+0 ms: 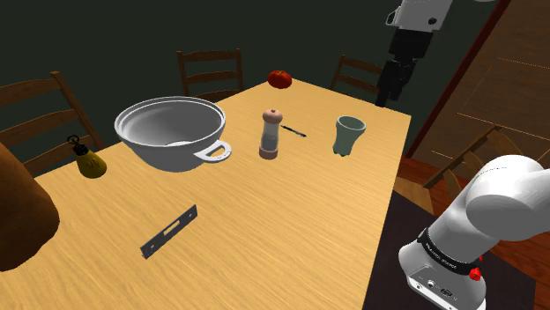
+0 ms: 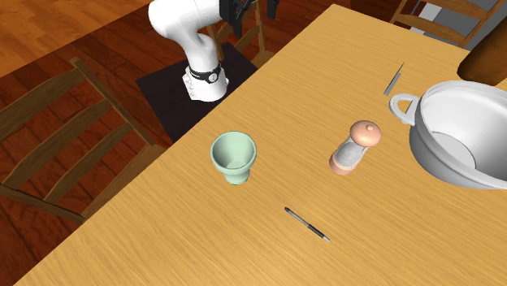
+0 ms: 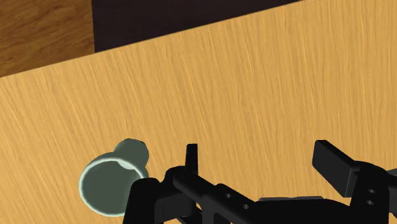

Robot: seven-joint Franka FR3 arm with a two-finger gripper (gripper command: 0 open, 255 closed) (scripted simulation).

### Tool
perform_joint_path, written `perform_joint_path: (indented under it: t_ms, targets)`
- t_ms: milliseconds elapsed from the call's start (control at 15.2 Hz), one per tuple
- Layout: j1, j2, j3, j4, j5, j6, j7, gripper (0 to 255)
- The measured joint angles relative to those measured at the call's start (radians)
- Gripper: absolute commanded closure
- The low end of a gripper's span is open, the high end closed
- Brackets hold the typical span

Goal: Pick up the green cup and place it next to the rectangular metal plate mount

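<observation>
The pale green cup (image 1: 349,135) stands upright on the wooden table (image 1: 291,220), near the edge at the shoulder view's right. It also shows as the cup (image 2: 234,157) and, from above, the cup (image 3: 109,183) off to the side of one finger. My black gripper (image 1: 389,91) hangs high above the table, nearer the shoulder camera than the cup and to its right. In the wrist view the gripper (image 3: 264,162) is open, its fingers (image 3: 191,156) wide apart with bare table between them. The flat grey plate mount (image 1: 169,231) lies near the front left; the mount (image 2: 394,79) is far from the cup.
A large white bowl (image 1: 172,130), a pepper grinder (image 1: 271,134) and a pen (image 1: 293,130) sit left of the cup. A tomato (image 1: 279,78) lies at the far edge, a yellow bell (image 1: 89,161) and a brown mass (image 1: 18,211) at left. Chairs (image 1: 211,70) ring the table.
</observation>
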Motion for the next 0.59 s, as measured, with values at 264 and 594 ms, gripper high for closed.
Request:
perform_joint_path:
  t_ms: [264,594]
  targets:
    - [-0.015,0.036,-0.033,-0.014,-0.018,0.05,-0.032,0]
    - [-0.049,0.139,-0.108,-0.024,-0.05,0.164,-0.105,0]
